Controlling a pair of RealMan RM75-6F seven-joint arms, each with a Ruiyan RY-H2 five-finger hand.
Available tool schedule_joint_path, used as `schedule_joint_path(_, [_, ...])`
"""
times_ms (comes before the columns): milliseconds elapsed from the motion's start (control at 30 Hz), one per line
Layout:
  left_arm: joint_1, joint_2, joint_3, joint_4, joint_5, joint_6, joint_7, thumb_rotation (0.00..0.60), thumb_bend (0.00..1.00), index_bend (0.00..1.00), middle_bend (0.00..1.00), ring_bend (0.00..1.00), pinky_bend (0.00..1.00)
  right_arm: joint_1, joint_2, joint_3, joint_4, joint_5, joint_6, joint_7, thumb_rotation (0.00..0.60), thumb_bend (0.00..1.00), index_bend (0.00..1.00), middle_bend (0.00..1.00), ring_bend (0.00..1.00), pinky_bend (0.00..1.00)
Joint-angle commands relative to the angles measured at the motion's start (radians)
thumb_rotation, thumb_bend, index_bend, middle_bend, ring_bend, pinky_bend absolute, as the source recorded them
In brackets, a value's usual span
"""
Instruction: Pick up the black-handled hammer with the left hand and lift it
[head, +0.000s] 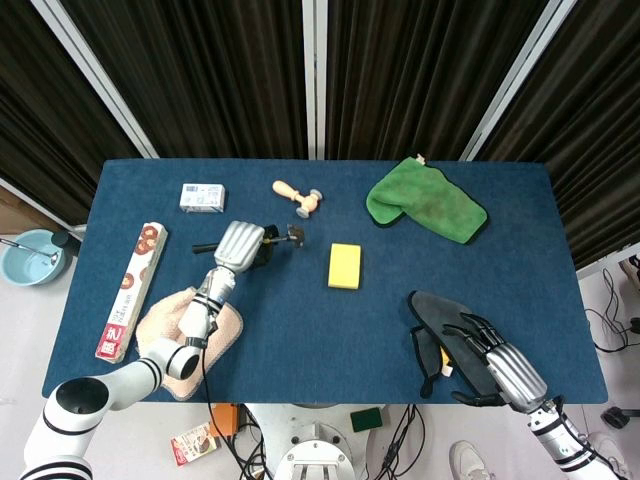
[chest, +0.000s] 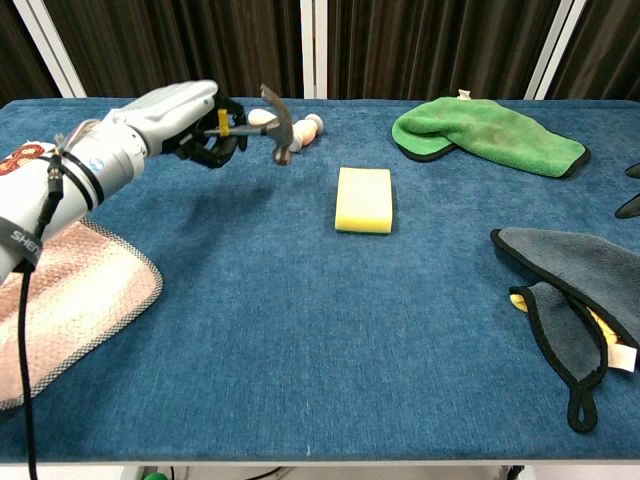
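Nearest you: right hand (head: 495, 362), fingers spread, holding nothing, held above the grey cloth (chest: 565, 262) at the table's near right. Mid-table: yellow sponge (chest: 363, 198), lying flat. Beyond, left: your left hand (chest: 190, 124) wrapped around the black-handled hammer (chest: 265, 128), held clear above the blue table (chest: 300, 330), head pointing right. Far right: green cloth (head: 426, 199)

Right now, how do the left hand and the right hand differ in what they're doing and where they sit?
The left hand grips the black-handled hammer and holds it in the air above the blue table; the right hand holds nothing, fingers spread. The left hand is over the table's far left part, near the pink towel; the right hand is at the near right edge, above the grey cloth. Both are silver with dark fingers.
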Motion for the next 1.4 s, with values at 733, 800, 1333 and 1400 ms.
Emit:
schedule_joint_path(733, [0.060, 0.115, -0.025, -0.216, -0.098, -0.071, 0.204, 0.537, 0.40, 0.00, 0.12, 0.10, 0.25, -0.011, 0.008, -0.002, -0.003, -0.007, 0.021, -0.004, 0.600, 0.10, 0.13, 0.19, 0.00, 0.06])
schedule_joint_path(800, [0.074, 0.150, -0.029, -0.266, -0.103, -0.053, 0.221, 0.484, 0.38, 0.00, 0.11, 0.09, 0.23, -0.013, 0.011, -0.002, -0.004, -0.007, 0.025, -0.005, 0.600, 0.10, 0.13, 0.19, 0.00, 0.06])
schedule_joint_path(1333, [0.391, 0.671, -0.011, -0.746, -0.195, 0.292, 0.440, 0.600, 0.33, 0.08, 0.14, 0.09, 0.20, -0.107, 0.088, 0.049, 0.047, 0.138, 0.128, -0.009, 0.600, 0.10, 0.13, 0.19, 0.00, 0.06])
schedule_joint_path(1400, [0.428, 0.700, 0.009, -0.759, -0.190, 0.326, 0.454, 0.600, 0.33, 0.09, 0.14, 0.09, 0.18, -0.122, 0.088, 0.063, 0.058, 0.161, 0.141, -0.027, 0.600, 0.10, 0.13, 0.19, 0.00, 0.06])
